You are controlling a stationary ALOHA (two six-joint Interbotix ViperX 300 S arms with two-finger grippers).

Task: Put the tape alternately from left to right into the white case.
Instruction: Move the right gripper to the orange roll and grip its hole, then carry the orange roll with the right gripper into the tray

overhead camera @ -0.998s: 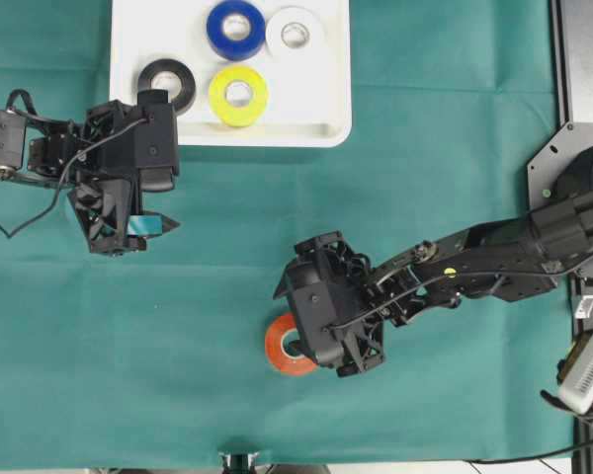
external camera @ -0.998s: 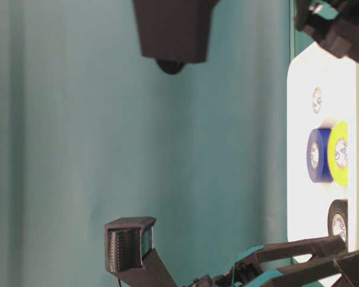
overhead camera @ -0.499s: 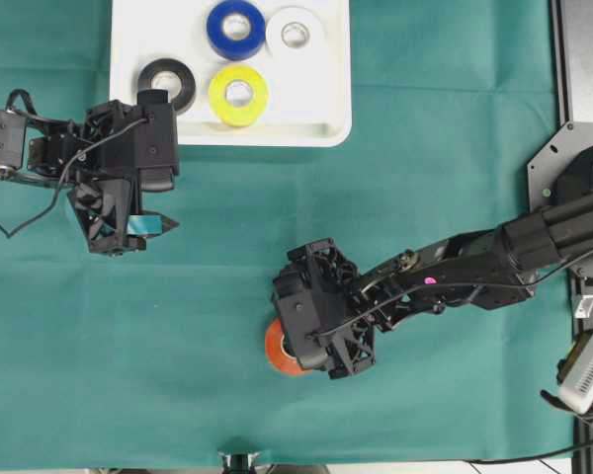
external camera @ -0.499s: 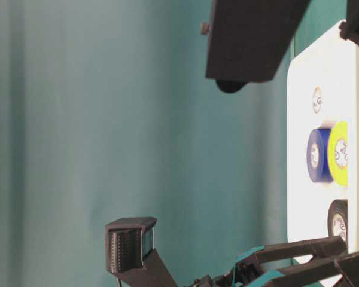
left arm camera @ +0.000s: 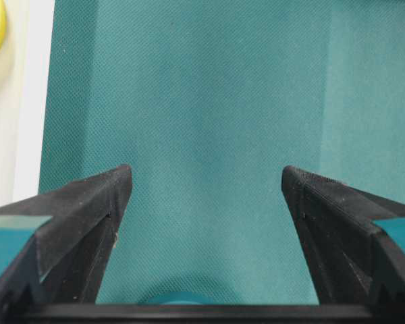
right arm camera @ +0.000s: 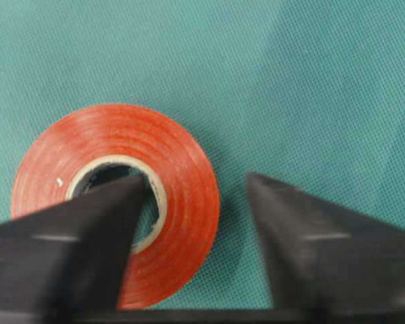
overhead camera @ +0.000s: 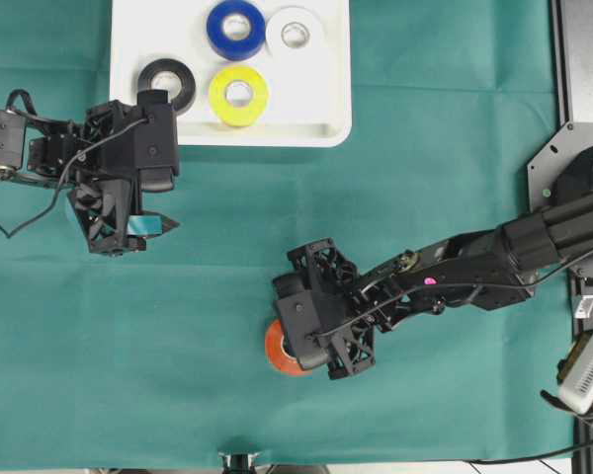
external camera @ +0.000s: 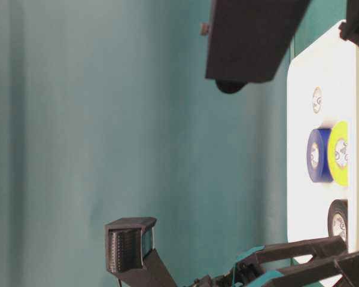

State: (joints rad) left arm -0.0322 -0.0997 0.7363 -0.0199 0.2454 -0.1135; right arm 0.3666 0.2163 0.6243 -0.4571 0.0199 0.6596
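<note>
lowered end effector (right arm camera: 189,196) astride glossy red-orange ring (right arm camera: 115,202)

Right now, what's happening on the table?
The right gripper is down at the red-orange tape roll on the green cloth, one finger in the core and the other outside the ring, not yet clamped. The left gripper waits open and empty beside the white case, which holds the black, yellow, blue and white rolls.

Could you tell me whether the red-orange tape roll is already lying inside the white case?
No, the red-orange tape roll lies on the green cloth, well apart from the white case.
</note>
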